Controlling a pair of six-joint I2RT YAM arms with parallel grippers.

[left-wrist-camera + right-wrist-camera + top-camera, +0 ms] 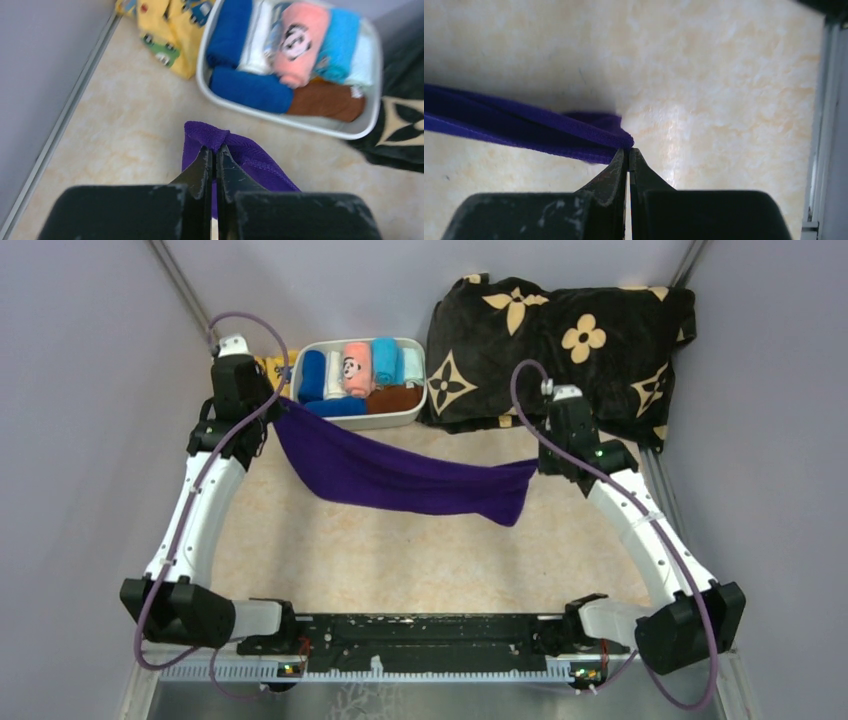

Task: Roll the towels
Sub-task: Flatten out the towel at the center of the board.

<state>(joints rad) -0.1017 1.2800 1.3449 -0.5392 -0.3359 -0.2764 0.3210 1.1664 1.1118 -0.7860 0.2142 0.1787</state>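
The purple towel [400, 478] hangs stretched in the air between my two grippers, sagging in the middle above the table. My left gripper [270, 405] is shut on its left corner [212, 137], next to the white bin. My right gripper [540, 462] is shut on its right corner [616, 140]. The pink panda towel [355, 368] lies rolled inside the white bin [412, 410]; it also shows in the left wrist view [298, 42].
The bin holds several other rolled cloths, blue [312, 375], light blue [385, 358] and brown [395, 398]. A yellow patterned cloth [170, 30] lies left of the bin. A big black blanket with tan flowers [560, 340] fills the back right. Walls close both sides.
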